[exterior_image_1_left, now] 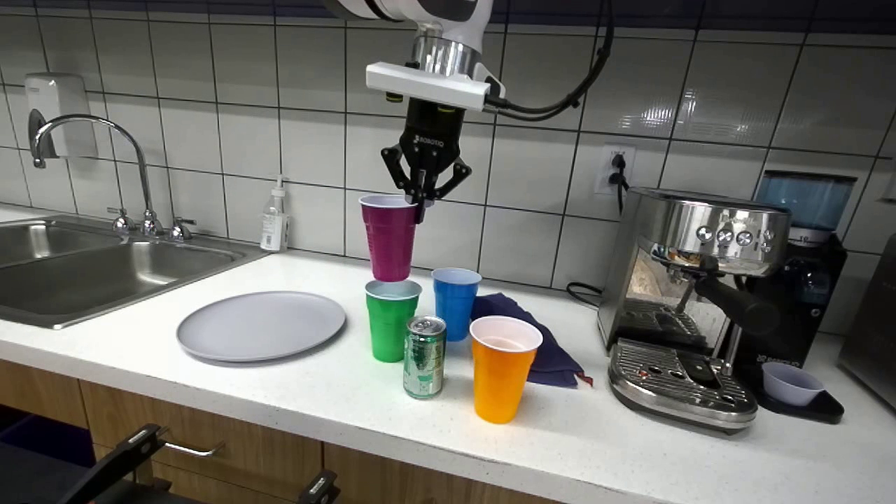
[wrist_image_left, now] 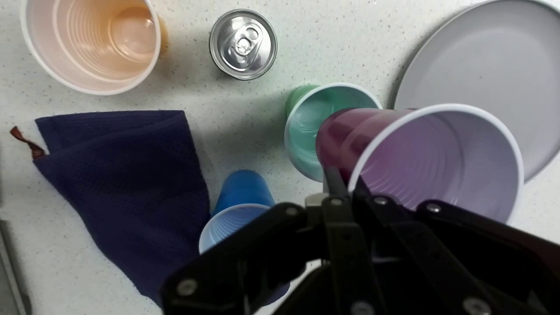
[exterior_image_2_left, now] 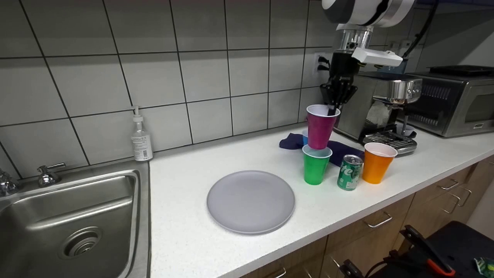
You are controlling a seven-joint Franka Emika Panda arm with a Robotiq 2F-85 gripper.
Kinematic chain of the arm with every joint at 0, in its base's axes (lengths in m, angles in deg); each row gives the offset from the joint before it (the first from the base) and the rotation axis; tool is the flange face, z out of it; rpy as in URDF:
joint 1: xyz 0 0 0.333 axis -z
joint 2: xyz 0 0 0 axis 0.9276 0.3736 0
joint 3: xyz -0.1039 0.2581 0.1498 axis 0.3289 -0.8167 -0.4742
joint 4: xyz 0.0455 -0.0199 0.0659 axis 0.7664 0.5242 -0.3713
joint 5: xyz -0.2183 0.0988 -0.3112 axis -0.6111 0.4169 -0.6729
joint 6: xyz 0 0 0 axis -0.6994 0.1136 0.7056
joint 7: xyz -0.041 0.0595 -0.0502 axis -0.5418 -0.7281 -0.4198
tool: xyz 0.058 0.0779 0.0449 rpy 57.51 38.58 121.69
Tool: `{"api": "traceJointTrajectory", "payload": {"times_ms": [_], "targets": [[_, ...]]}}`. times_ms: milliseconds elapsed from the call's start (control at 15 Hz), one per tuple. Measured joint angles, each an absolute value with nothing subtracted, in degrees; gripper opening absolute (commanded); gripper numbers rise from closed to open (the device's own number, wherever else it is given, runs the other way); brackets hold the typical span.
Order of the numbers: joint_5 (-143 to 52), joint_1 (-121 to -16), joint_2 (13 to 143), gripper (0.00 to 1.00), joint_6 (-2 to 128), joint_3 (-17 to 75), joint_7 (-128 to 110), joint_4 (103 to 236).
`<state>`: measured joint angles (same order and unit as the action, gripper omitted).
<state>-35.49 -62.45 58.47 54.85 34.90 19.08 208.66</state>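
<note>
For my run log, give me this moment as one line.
gripper: pinching purple cup by rim; position: over green cup; contact between cups: unclear; nearby: can, blue cup

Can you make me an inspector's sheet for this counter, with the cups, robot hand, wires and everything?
Surface: white speckled counter.
Things in hand: purple cup, held over the green cup; cannot tell whether they touch.
Clutter: blue cup, orange cup, green can, gray plate, navy cloth.
Gripper: shut on the purple cup's rim.
Cables: black cable hangs beside the arm; black plugs in the wall outlet.
Surroundings: sink, soap bottle, coffee machine, tiled wall.
</note>
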Motion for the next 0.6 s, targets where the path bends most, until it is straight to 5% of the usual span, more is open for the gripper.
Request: {"api": "traceJointTrajectory", "payload": {"times_ms": [600], "targets": [[-35.49, -62.45, 59.59, 0.01, 54.86, 34.87, 19.07, 208.67]]}}
